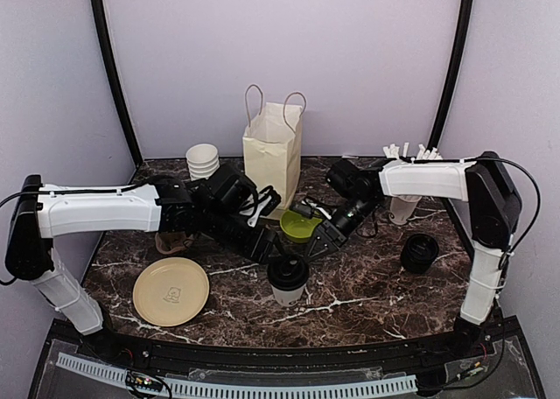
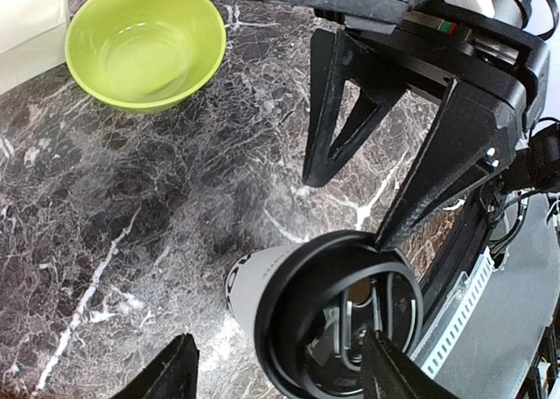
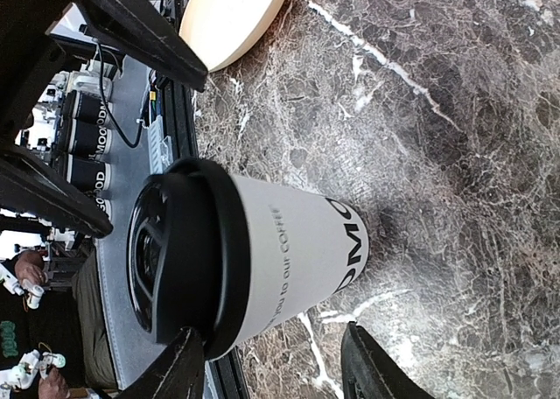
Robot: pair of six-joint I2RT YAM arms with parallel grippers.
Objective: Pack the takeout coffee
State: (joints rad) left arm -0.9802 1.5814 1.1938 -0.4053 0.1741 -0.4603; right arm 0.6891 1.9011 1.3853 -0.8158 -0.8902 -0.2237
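The takeout coffee (image 1: 287,281), a small white cup with a black lid and dark lettering near its base, stands upright on the marble table, front of centre. My left gripper (image 1: 265,244) hangs open just behind and left of it. The cup (image 2: 258,281) sits ahead of that gripper (image 2: 280,377), between its spread fingers. My right gripper (image 1: 317,240) is open behind and right of the cup. In the right wrist view the cup (image 3: 289,259) lies just ahead of the gripper (image 3: 276,373), whose fingers (image 3: 372,368) are apart from the cup wall. One right finger (image 2: 442,154) reaches the lid rim.
A tall paper bag (image 1: 273,150) with handles stands at the back centre. A green bowl (image 1: 297,227) sits between the two grippers. Also on the table: a stack of white cups (image 1: 203,161), a tan plate (image 1: 171,291), black lids (image 1: 420,253) and a cup of straws (image 1: 404,205).
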